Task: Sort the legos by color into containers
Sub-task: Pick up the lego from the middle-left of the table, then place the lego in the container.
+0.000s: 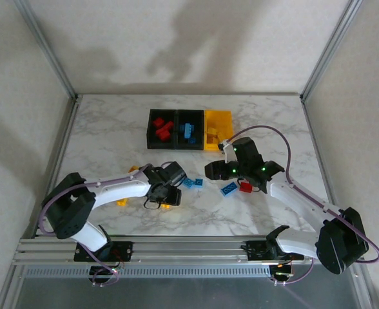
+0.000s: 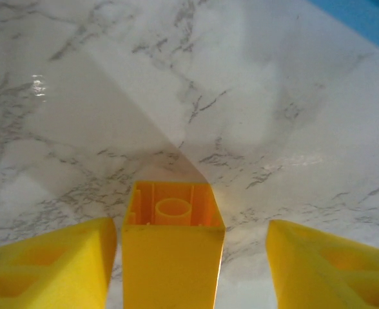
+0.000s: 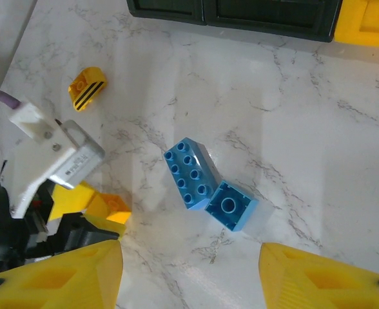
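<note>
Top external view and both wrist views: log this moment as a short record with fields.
containers: three bins in a row, far side of the table
left black bin: red legos
middle black bin: blue legos
yellow bin: yellow legos
left end effector: open, yellow brick between its fingers, not clamped
right end effector: open, empty, over two touching blue bricks
loose by right arm: lone blue brick, red brick

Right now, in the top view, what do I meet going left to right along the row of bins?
First black bin holding red bricks → second black bin holding blue bricks → yellow bin.
</note>
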Controlling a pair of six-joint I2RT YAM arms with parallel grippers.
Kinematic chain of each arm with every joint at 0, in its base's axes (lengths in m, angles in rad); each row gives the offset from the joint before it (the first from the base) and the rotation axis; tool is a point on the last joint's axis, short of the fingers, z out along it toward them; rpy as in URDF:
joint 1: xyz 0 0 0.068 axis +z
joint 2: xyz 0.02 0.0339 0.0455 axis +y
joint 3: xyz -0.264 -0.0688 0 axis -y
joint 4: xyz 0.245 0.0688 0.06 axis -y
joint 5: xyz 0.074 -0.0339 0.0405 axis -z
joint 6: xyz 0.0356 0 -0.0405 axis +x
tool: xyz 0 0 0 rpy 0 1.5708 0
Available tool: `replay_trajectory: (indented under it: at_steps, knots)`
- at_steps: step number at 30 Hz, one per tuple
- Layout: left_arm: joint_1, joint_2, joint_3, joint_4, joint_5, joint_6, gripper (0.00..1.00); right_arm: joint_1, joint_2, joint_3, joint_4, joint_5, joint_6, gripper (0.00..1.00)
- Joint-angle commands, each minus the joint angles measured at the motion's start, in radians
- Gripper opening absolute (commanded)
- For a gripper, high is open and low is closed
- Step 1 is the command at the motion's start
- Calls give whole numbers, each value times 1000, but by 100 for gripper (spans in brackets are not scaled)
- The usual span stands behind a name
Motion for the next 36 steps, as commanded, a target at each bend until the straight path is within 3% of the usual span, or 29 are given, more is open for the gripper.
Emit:
replay_trajectory:
  at_steps: [1,4,7,14,23,31,36]
  knots:
    - [-9,21,-4,-19,-24,-23,49,8,2,-11,0,8,-23,58]
    - [-9,19,19,-34,-44,-23,30,8,-2,-17,4,9,-25,58]
    - [-10,15,49,-44,-64,-17,22,8,-1,-17,-1,18,-23,57]
    - [1,46,191,-86,-111,19,20,-21,-65,-32,10,67,35,57]
    - [29,177,505,-90,-128,69,20,-222,-149,-79,-18,91,126,57]
    - [48,424,839,-69,-143,81,19,-261,-207,-105,-40,144,185,57]
    - [54,626,1132,-110,-179,90,19,-271,-236,-119,-54,141,193,57]
